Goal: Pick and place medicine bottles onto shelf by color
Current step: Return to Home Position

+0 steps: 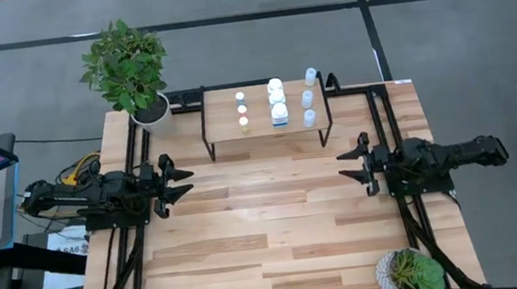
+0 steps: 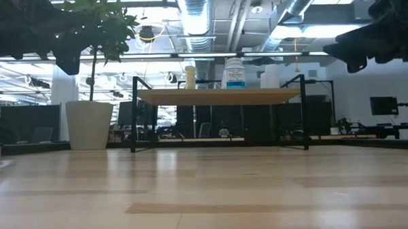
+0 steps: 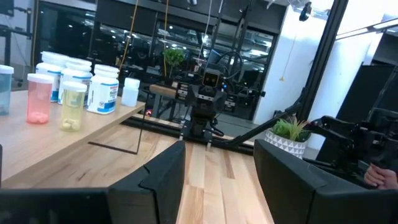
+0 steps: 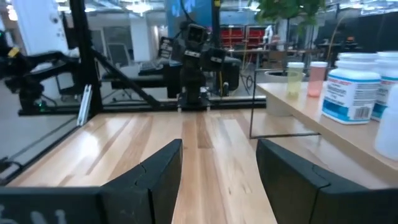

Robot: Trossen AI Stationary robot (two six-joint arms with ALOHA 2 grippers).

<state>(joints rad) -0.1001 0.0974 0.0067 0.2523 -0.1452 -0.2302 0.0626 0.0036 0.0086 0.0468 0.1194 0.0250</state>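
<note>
L gripper [image 1: 188, 182], R gripper [image 1: 342, 166] fingers apart; bottles [image 1: 277, 104] upright, shelf [image 1: 260, 117] lengthwise L-R.

Overhead downward, low table-level, wrists inward, probably sharing shelf [image 1: 259, 106]

White, pale blue, pink, yellow bottles [image 1: 278, 113]; light-wood shelf [image 1: 262, 131]
</note>
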